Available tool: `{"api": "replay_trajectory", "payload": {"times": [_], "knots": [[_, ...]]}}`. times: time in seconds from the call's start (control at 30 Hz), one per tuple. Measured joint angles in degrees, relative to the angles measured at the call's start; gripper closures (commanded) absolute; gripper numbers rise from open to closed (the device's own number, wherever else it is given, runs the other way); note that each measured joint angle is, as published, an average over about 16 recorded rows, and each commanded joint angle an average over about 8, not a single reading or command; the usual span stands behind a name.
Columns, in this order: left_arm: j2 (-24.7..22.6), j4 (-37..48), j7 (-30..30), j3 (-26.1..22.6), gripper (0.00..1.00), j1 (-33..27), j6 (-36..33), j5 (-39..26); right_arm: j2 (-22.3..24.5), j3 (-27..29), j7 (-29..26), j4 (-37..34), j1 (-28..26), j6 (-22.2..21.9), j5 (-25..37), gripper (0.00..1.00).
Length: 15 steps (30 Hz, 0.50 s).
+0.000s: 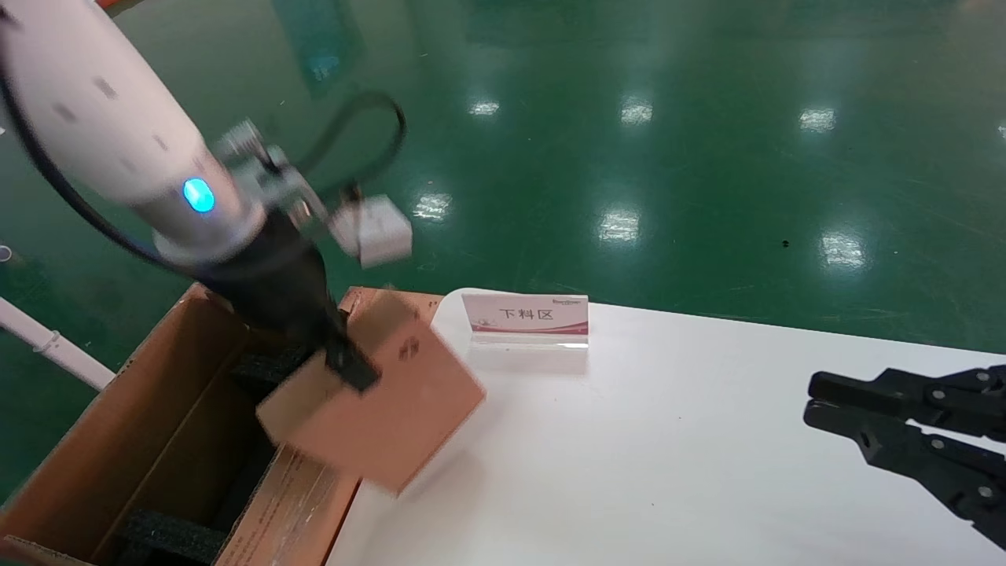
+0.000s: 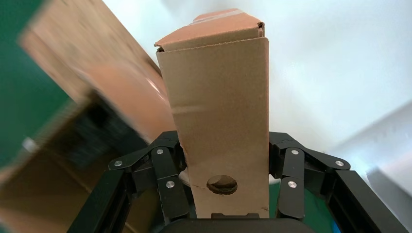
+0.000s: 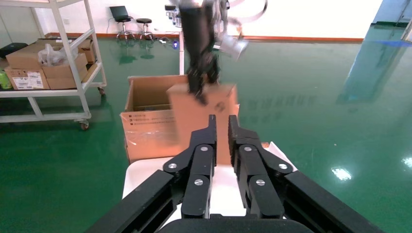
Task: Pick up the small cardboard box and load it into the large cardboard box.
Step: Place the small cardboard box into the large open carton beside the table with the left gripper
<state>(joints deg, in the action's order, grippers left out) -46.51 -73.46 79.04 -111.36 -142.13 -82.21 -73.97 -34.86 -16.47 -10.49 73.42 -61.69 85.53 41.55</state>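
A white surface (image 1: 668, 440) with a rounded far-left corner fills the right part of the head view. Near that corner stands a small sign (image 1: 525, 314) in a clear holder, white with dark characters and a red band along its base; its faint reflection shows on the surface just in front of it. The surface stands on a glossy green floor (image 1: 629, 118) that mirrors the ceiling lights. The large box (image 1: 149, 440) stands on the floor against the surface's left edge, open at the top, with black foam (image 1: 169, 538) inside. In the right wrist view a white shelf (image 3: 58, 92) holding cartons stands on the floor, well apart.
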Motion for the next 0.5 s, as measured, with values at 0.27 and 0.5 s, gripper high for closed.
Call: {"api": "replay_trajectory", "payload": {"times": [0.27, 0.5], "knots": [[-0.20, 7.16, -5.66, 2.85, 1.00, -9.97, -4.12, -0.45, 0.01, -0.03, 0.02, -0.01, -0.01, -0.01, -0.02, 1.00], [-1.83, 13.58, -11.76, -0.38, 1.00, -17.23, -7.96, -0.57, 0.02, -0.06, 0.03, -0.01, -0.02, -0.02, -0.04, 1.00]]}}
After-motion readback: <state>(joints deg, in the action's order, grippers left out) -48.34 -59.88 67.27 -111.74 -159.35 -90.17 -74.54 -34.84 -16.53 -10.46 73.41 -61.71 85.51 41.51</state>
